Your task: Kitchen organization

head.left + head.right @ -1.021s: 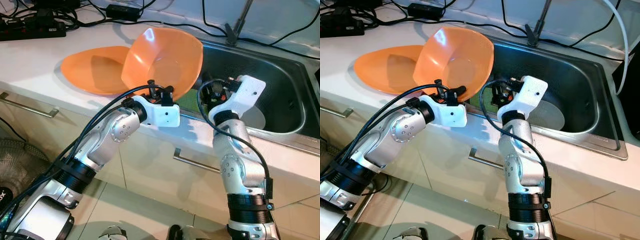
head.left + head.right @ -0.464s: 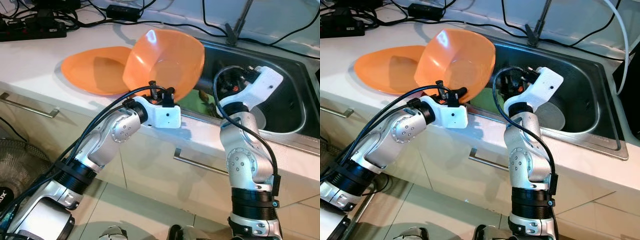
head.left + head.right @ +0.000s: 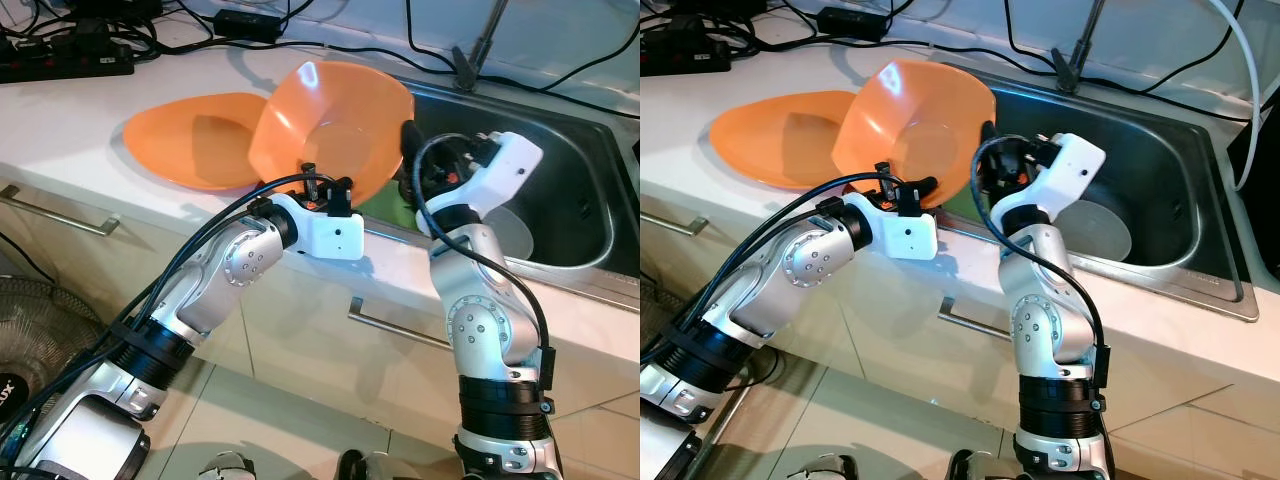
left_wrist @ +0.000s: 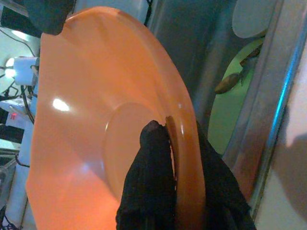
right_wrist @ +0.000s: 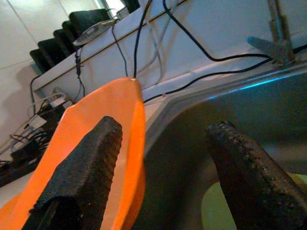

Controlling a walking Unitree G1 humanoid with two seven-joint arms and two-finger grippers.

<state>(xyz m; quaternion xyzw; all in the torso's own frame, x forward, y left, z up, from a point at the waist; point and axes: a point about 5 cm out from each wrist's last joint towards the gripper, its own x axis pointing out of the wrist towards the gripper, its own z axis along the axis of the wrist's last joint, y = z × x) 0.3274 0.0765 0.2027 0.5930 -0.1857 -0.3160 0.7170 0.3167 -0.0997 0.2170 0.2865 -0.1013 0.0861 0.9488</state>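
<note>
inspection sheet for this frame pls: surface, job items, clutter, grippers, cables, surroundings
Surface: white counter with steel sink set in.
Job's things: orange bowl held tilted at the sink's edge; orange plate flat on the counter.
Clutter: green item and pale disc in the sink.
Grippers: left gripper shut on the bowl's rim; right gripper open beside the rim.
Cables: black leads along the back.
Surroundings: cabinet handles, tiled floor.

You're looking at a home kitchen: a steel sink [image 3: 560,190] sunk in a white counter [image 3: 70,120] above handled cabinet drawers [image 3: 300,330].
</note>
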